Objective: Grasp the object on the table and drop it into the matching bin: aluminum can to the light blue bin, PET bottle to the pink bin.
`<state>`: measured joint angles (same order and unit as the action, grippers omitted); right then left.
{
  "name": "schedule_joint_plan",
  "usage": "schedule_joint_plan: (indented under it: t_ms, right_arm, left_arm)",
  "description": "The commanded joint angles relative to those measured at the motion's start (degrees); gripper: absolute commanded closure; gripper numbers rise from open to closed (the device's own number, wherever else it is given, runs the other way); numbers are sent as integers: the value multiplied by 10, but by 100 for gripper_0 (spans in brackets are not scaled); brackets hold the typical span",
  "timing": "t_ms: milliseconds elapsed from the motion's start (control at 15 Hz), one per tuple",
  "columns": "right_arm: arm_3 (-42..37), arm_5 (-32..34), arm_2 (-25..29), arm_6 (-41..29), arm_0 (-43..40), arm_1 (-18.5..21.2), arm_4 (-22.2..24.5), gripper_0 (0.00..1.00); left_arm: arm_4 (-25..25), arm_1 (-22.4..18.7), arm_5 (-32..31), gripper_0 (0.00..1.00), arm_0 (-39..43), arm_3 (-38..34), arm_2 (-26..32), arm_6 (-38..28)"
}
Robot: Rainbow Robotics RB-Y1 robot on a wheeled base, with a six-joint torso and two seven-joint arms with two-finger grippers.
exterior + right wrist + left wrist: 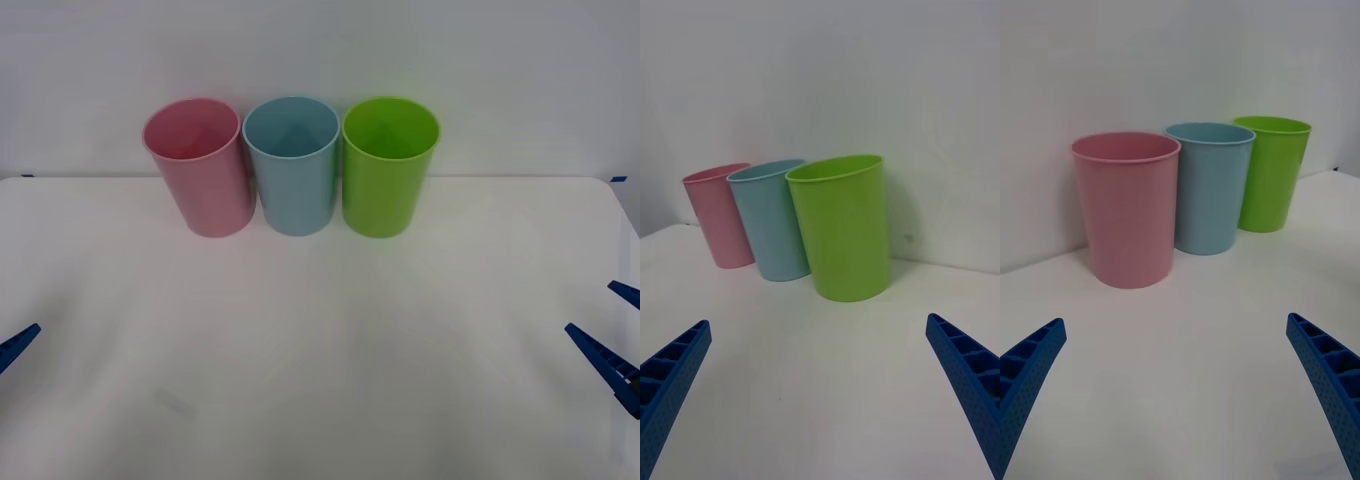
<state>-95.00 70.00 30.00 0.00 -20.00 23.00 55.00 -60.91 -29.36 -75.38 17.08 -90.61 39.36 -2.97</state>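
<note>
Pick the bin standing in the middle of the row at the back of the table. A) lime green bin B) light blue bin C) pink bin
B: in the front view the light blue bin stands between the pink bin on the robot's left and the lime green bin on its right, all at the far edge of the table.

The right end effector (612, 335) and left end effector (1180, 390) carry bright blue plastic fingers (970, 382), long and tapering to points, with ribbed hollow cells and finely dotted inner faces.
</note>
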Motion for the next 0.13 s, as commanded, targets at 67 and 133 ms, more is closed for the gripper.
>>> schedule_joint_plan:
  t_ms: [67, 133]
  right_arm:
    - [0, 0, 0, 0, 0, 0, 0, 0]
    - [0, 0, 0, 0, 0, 0, 0, 0]
  left_arm:
    - [0, 0, 1, 0, 1, 0, -1, 0]
    - [0, 0, 1, 0, 1, 0, -1, 0]
